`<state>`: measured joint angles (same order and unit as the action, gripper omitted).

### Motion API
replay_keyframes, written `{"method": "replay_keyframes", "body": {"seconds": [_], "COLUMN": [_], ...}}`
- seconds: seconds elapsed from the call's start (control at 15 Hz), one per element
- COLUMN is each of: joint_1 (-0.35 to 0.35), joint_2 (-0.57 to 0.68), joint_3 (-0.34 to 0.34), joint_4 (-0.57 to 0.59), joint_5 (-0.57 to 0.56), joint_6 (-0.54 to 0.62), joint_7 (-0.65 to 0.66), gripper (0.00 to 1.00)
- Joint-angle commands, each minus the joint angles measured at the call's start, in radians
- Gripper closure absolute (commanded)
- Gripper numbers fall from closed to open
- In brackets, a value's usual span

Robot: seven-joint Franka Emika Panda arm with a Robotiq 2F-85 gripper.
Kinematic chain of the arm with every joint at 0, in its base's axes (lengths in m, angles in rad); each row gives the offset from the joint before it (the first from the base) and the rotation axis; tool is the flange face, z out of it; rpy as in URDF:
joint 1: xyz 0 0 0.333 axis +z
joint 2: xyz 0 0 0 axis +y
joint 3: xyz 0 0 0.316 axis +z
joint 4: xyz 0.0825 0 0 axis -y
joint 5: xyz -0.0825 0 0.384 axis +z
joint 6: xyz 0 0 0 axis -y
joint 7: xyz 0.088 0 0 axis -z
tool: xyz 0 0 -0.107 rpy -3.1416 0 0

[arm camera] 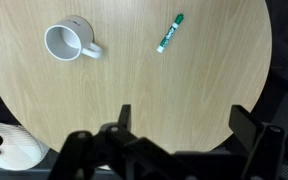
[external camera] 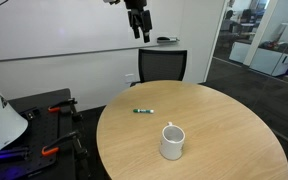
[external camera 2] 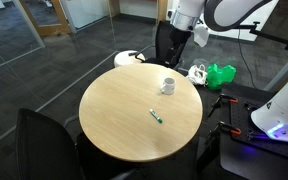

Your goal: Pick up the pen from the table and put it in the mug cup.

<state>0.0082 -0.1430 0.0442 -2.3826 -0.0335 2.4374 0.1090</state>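
The green pen point(external camera: 143, 110) lies flat on the round tan table point(external camera: 224, 120), apart from the white mug point(external camera: 172, 141). Both show in the other exterior view, the pen point(external camera 2: 156, 116) near the table's middle and the mug point(external camera 2: 168, 85) toward the far edge of the table point(external camera 2: 114, 110). My gripper point(external camera: 141, 32) hangs high above the table's far side, also in an exterior view point(external camera 2: 198, 40). In the wrist view the jaws point(arm camera: 182, 118) are wide open and empty, far above the table point(arm camera: 134, 85), with the mug point(arm camera: 69, 42) upper left and the pen point(arm camera: 170, 33) upper right.
A dark chair point(external camera: 161, 66) stands behind the table, with another point(external camera 2: 39, 140) at the near side. A white plate-like object point(external camera 2: 129, 58) and a green bag point(external camera 2: 221, 74) lie beyond the table. A red-and-black stand point(external camera: 44, 125) is beside it.
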Motion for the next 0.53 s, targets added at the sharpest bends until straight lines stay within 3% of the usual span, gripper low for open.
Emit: {"method": "replay_keyframes", "body": {"seconds": [0.0, 0.47], "joint_1": [-0.005, 0.006], "joint_2": [0.039, 0.178], "joint_3": [0.008, -0.004], "joint_4": [-0.028, -0.085], "joint_5": [-0.056, -0.048], "joint_6": [0.094, 0.347], "joint_7": [0.065, 0.102], "gripper": [0.0, 0.0]}}
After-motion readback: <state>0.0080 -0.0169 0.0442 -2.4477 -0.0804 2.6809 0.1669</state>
